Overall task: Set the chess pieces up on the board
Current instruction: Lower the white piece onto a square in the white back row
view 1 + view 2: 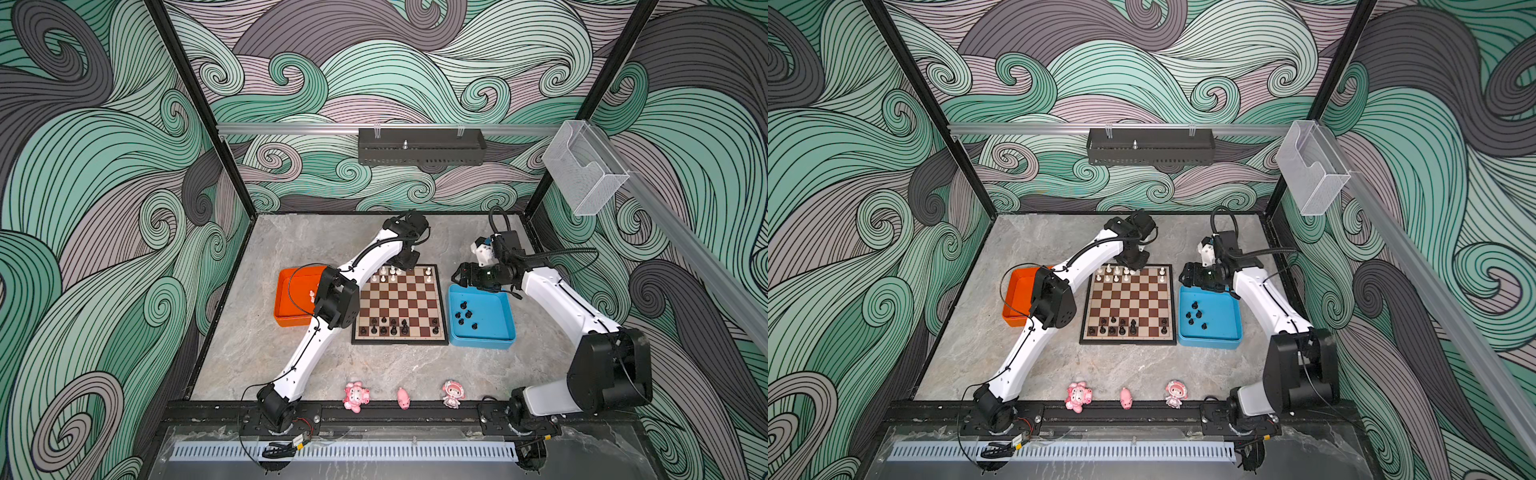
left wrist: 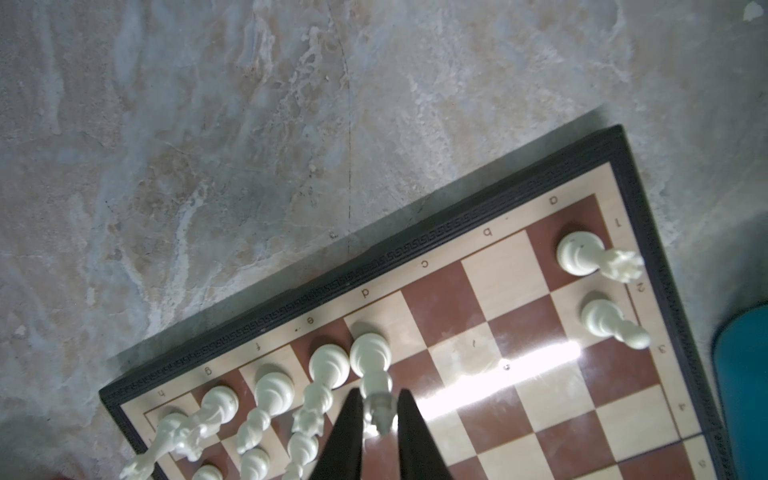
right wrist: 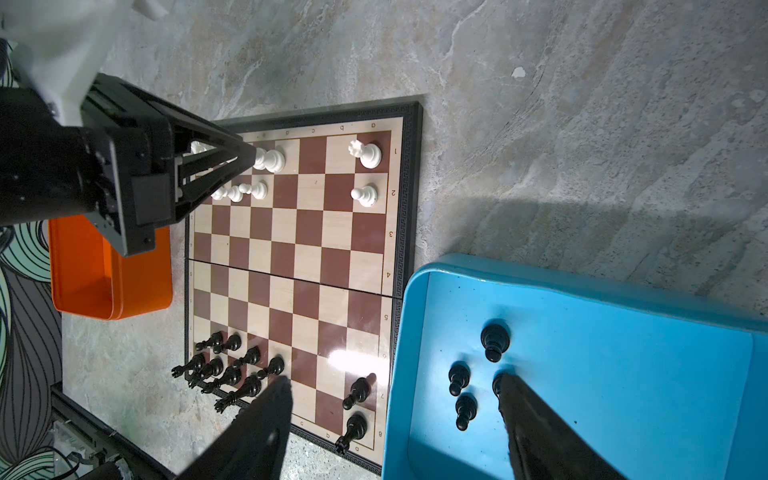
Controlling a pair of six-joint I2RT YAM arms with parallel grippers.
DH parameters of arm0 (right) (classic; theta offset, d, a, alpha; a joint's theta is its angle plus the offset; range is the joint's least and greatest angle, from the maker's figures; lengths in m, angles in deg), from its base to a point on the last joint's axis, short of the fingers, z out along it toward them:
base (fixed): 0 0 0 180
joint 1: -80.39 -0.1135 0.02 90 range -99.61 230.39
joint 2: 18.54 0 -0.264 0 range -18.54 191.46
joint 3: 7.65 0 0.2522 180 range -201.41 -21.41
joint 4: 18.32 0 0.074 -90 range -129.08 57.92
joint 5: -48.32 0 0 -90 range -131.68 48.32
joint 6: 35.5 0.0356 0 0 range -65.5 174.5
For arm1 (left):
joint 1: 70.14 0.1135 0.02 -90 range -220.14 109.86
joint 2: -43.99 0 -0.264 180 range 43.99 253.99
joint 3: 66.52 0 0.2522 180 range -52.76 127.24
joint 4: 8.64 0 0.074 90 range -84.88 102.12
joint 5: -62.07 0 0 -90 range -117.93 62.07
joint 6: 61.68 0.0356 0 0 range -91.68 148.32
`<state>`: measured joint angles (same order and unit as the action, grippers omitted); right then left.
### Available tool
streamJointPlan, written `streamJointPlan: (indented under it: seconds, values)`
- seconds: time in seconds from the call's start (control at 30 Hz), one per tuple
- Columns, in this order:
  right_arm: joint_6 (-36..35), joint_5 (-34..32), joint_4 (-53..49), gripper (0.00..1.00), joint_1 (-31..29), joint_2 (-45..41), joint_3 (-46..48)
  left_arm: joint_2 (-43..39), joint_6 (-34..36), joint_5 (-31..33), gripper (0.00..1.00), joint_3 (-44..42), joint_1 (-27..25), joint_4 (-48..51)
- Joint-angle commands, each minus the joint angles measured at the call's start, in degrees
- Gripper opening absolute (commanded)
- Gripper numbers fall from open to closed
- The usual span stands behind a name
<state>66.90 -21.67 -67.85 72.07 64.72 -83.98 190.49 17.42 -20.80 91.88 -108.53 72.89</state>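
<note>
my left gripper [image 2: 379, 395] pinches the head of a white piece [image 2: 370, 353] standing in the far row of the board [image 2: 540, 415], just beside other white pieces [image 2: 272, 388]. my right gripper [image 3: 390, 380] hangs spread wide, straddling the board-side wall of the blue tray [image 3: 623, 332], where loose black pieces [image 3: 494, 340] stand. more black ones stand on the board's near rows.

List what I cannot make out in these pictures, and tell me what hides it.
1. Left wrist view: the head of the white piece held by the left gripper is blurred; its kind is unclear.
2. Top view: the left arm covers much of the orange tray.
3. Right wrist view: a right gripper finger covers most of one black piece in the blue tray.
4. Both top views: the pieces on the board are too small to name.
</note>
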Motion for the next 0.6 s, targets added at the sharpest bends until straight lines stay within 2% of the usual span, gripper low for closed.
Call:
streamJointPlan:
  seconds: [0.0,0.57]
  values:
    - [-0.6,0.8,-0.1,0.79,0.4,0.2,0.2,-0.8,-0.8,-0.8,0.19,1.5,0.3,-0.2]
    - [-0.6,0.7,0.0,0.79,0.5,0.2,0.3,-2.0,-0.5,0.3,0.16,1.5,0.8,-0.2]
